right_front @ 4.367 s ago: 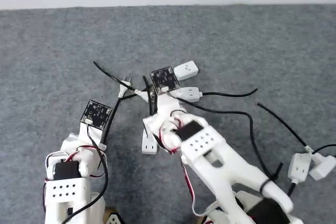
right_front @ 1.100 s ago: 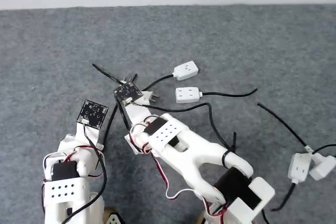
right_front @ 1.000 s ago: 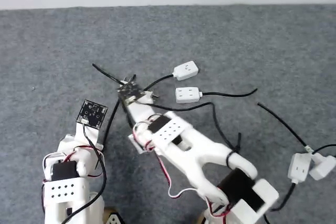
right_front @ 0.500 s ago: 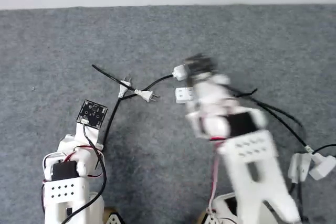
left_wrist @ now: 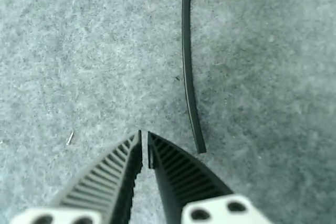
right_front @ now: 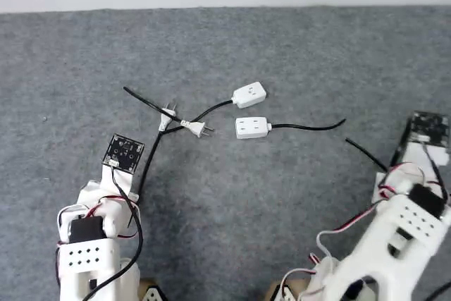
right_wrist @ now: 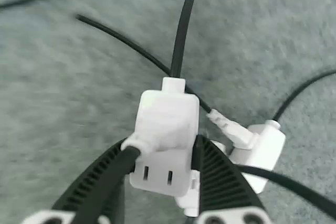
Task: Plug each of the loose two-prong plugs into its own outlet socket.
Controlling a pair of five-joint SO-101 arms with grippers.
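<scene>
Two loose two-prong plugs (right_front: 168, 114) (right_front: 199, 129) lie crossed on the grey carpet, left of centre. To their right lie two white outlet sockets (right_front: 249, 94) (right_front: 251, 127). My left gripper (left_wrist: 144, 137) hovers shut and empty over bare carpet beside a black cable (left_wrist: 186, 66). My right gripper (right_wrist: 164, 148) stands nearly shut at the far right, its fingers (right_wrist: 220, 182) straddling another white socket (right_wrist: 167, 119). A second white socket (right_wrist: 262, 142) lies right behind that one, with a small white plug (right_wrist: 228, 124) at its end.
Black cables run across the carpet (right_front: 317, 47), one (right_front: 310, 128) trailing right from the lower middle socket. The left arm (right_front: 91, 244) stands at the near left, the right arm (right_front: 402, 234) at the near right. A pale wall borders the far edge.
The right arm swung away from the crossed plugs, past the middle sockets, to the far right over the sockets there. The left arm kept still.
</scene>
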